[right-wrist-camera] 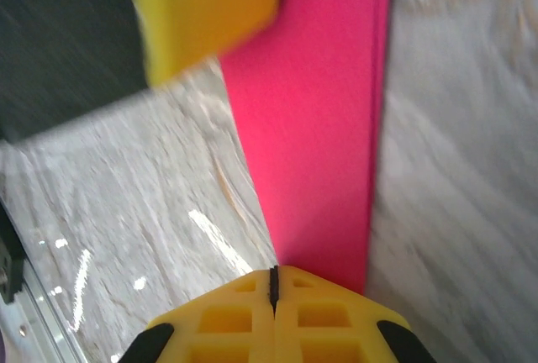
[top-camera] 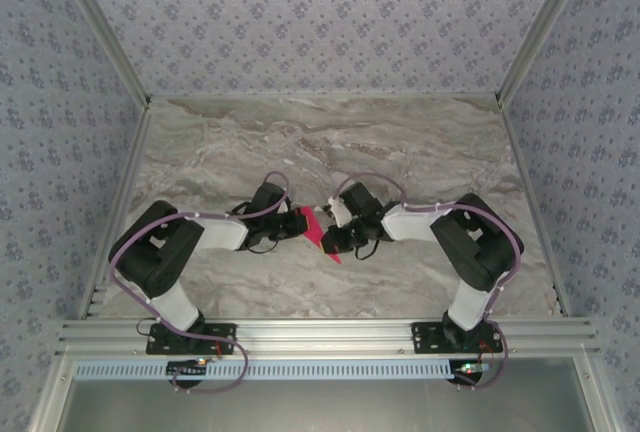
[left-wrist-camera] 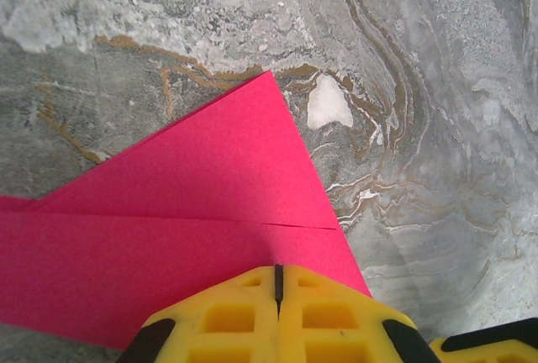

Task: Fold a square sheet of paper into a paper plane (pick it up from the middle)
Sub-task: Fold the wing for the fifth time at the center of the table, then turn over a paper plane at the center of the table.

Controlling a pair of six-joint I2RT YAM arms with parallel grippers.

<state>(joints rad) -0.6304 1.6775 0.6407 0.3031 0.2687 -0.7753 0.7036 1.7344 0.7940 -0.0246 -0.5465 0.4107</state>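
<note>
Mid-fold, a judgement from the shape: the paper [top-camera: 320, 235] is no longer a flat square. It lies on the table [top-camera: 400, 142] at centre frame in the top view, and the left wrist view shows angled flaps meeting at a point. The left gripper [left-wrist-camera: 277, 296] is closed, tips on the paper's lower edge, as is the right gripper [right-wrist-camera: 273, 291] at the foot of a narrow pink strip. Pinching or just pressing: cannot tell. Next move likely calls for holding one side down while the other runs the crease, keeping the edges aligned. No brands, labels or writing readable; the paper is plain.
</note>
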